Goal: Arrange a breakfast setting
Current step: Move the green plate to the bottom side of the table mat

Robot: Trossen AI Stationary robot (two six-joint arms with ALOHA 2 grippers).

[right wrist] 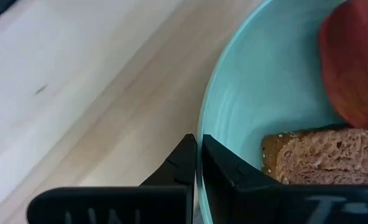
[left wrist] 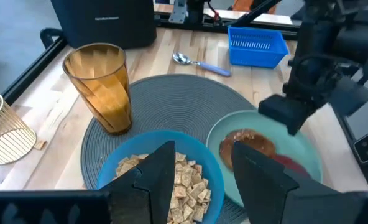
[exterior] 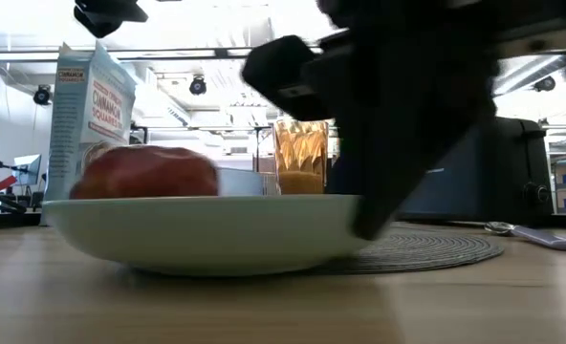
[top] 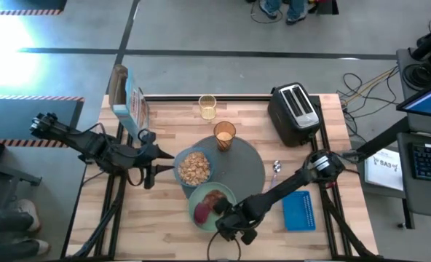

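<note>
A pale-green plate (top: 210, 207) with a toast slice (right wrist: 333, 155) and a red fruit (right wrist: 358, 62) lies at the near edge of the round dark-grey mat (top: 248, 166). My right gripper (top: 230, 223) is shut on the plate's rim. A blue bowl (top: 194, 169) of brown cereal (left wrist: 184, 177) sits on the mat's left part. My left gripper (top: 164, 155) is open just left of the bowl, its fingers (left wrist: 156, 171) spread over it in the left wrist view. An amber tumbler (top: 224, 136) stands on the mat's far part. A small spoon (top: 276, 169) lies right of the mat. My right gripper pinches the plate's rim (right wrist: 204, 124) on its near right side, one finger inside the plate and one outside. The fingers (exterior: 369, 225) slant down from the table's right. The plate sits level with its underside (exterior: 206, 263) on the table.
A black-and-silver toaster (top: 294, 110) stands at the far right. A blue slotted basket (top: 299, 211) lies near the right arm. A cereal box (top: 128, 105) stands at the far left, and a pale wire-like cup (top: 207, 107) at the far edge.
</note>
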